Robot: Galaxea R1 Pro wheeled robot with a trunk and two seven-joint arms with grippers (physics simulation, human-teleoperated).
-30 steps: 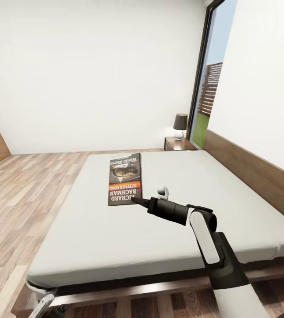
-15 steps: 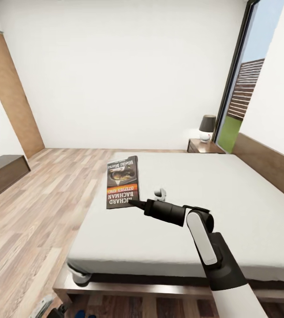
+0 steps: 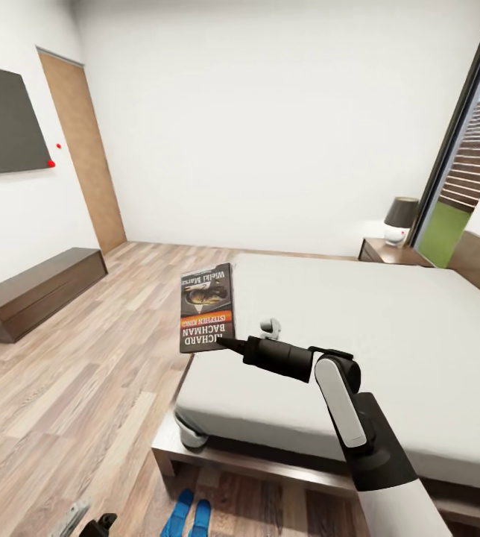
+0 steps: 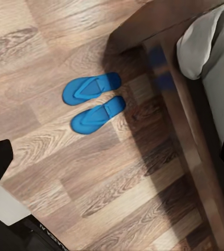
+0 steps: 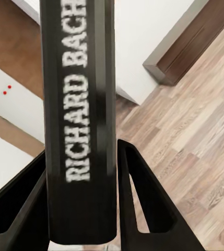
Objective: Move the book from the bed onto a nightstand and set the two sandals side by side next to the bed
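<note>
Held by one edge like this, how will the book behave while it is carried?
The book is thin and stays flat, so probably light and fairly stiff. The right gripper pinches only its lower edge, so it may swing or slip if moved quickly.

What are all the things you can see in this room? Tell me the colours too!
book: one, dark grey with an orange band, held up at the bed's corner
bed: one, white top, dark brown frame, on the right
sandals: two, bright blue, side by side on the floor by the bed frame
nightstand: one, dark brown, past the bed by the window
lamp: one, dark shade and white base, on the nightstand
low cabinet: one, dark brown, by the left wall
dark panel: one, on the left wall
door: one, brown, far left corner
right gripper: black, shut on the book's edge
</note>
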